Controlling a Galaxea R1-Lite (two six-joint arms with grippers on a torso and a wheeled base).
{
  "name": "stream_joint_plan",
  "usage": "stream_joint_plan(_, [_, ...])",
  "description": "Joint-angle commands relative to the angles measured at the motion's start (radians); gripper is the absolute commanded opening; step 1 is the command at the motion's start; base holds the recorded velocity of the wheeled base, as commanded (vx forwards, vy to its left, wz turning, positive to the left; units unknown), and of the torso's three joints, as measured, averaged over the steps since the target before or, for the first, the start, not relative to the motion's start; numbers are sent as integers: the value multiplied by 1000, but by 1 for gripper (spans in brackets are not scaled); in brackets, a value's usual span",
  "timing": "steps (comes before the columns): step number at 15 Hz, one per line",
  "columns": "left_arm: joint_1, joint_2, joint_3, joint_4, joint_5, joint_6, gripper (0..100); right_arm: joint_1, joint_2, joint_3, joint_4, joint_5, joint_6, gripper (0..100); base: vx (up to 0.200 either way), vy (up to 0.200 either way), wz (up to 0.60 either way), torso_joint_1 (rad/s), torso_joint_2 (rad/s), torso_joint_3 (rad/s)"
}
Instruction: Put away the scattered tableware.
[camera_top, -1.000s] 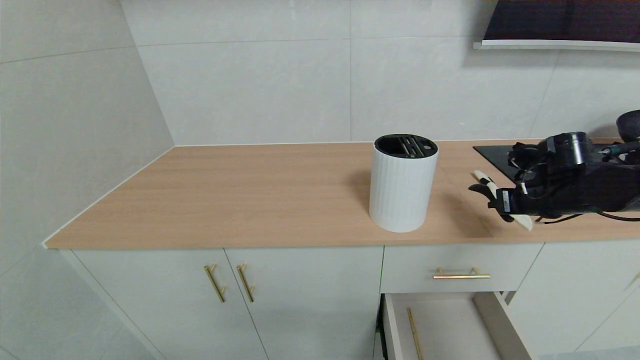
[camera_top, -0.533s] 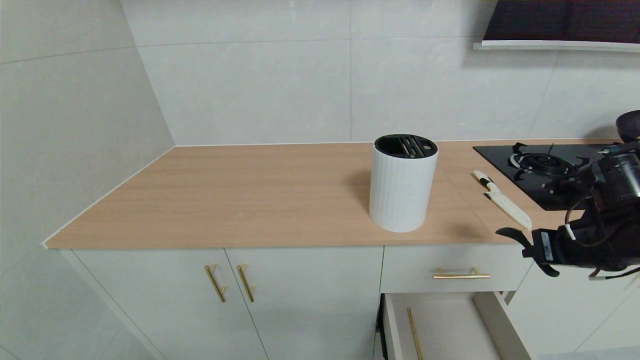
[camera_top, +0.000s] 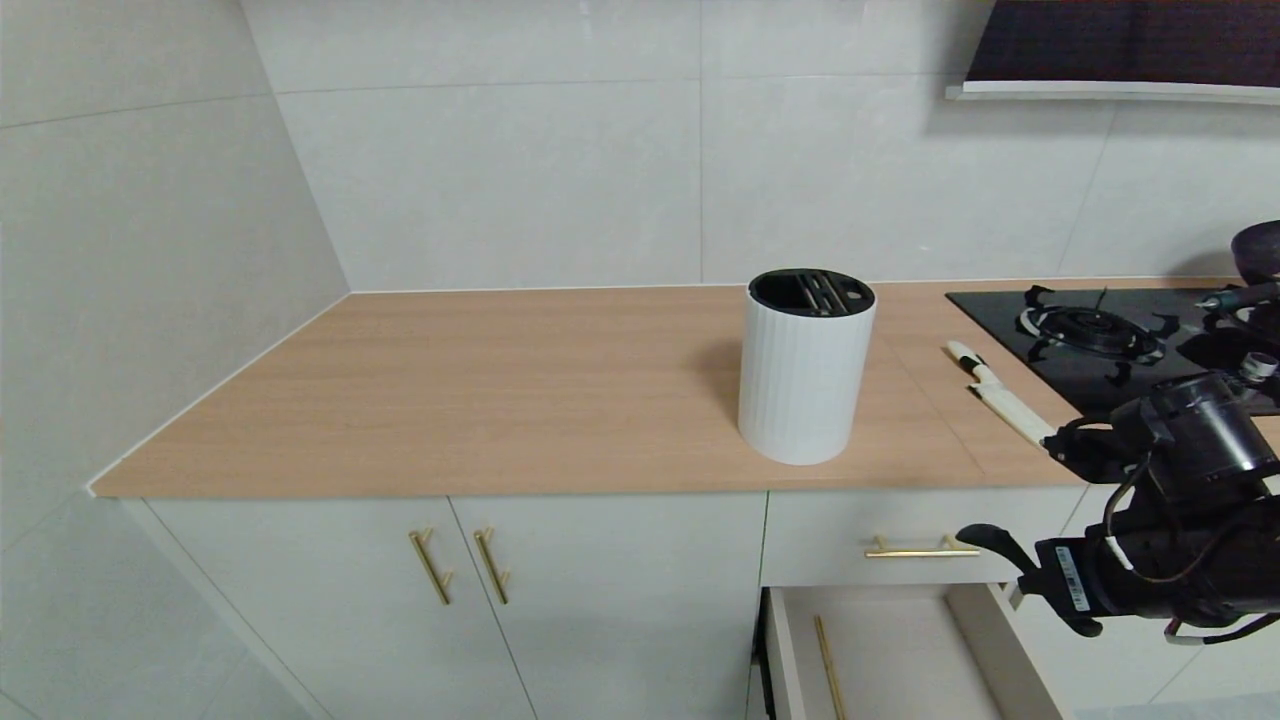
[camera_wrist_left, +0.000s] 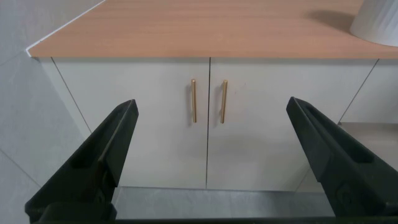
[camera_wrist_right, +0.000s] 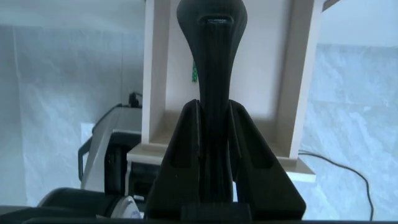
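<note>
Wooden countertop (camera_top: 500, 390): a white ribbed knife holder (camera_top: 805, 380) stands upright; a white knife (camera_top: 1000, 398) lies flat between it and the inset black gas hob (camera_top: 1090, 340).

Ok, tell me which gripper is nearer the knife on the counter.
Right. The right gripper hangs below the counter edge near the knife, over the open drawer; the left gripper faces the cupboard doors far along the counter.

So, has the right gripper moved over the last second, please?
Yes. The right gripper has moved from over the counter out past its front edge.
</note>
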Motion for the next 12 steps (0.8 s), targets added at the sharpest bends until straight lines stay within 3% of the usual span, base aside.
stream_joint_plan(1, [0,0,0,0,1,0,100,2,27,6,2,1,-2,0,0,0,0,-66,115,80])
stream_joint_plan(12, [0,0,0,0,1,0,100,4,86,9,-7,1,-2,0,0,0,0,-184,470,286])
